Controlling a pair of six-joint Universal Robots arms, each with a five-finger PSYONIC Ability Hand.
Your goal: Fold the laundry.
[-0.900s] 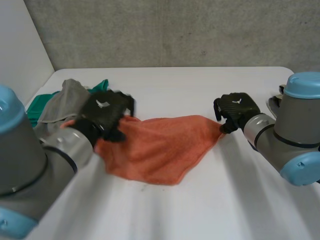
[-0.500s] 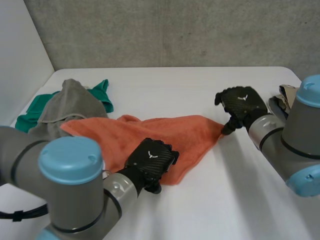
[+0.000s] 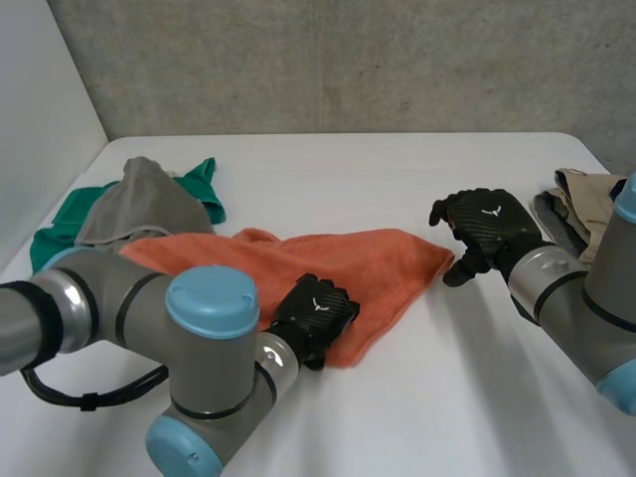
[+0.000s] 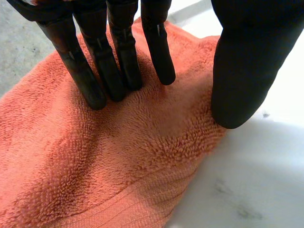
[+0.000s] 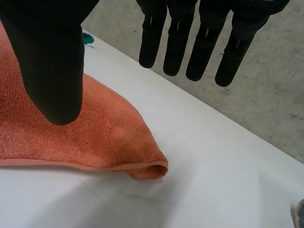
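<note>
An orange towel (image 3: 338, 266) lies spread across the middle of the white table (image 3: 427, 397), one corner pointing toward me. My left hand (image 3: 316, 316) rests on that near corner. In the left wrist view its straight fingers (image 4: 118, 61) press down on the towel (image 4: 95, 161), with the thumb at the cloth's edge and no cloth pinched. My right hand (image 3: 487, 227) hovers just beyond the towel's right corner. Its fingers (image 5: 178, 38) are straight and spread from the thumb, with nothing between them, and the folded-over corner (image 5: 142, 166) lies flat below the hand.
A grey cloth (image 3: 139, 204) lies over a green cloth (image 3: 202, 182) at the table's back left, touching the towel's far left corner. A beige garment (image 3: 588, 194) lies at the right edge behind my right arm. A concrete wall runs along the back.
My left hand has swung from the towel's far left corner down to its near corner. The right hand has come off the right corner and drawn slightly away.
</note>
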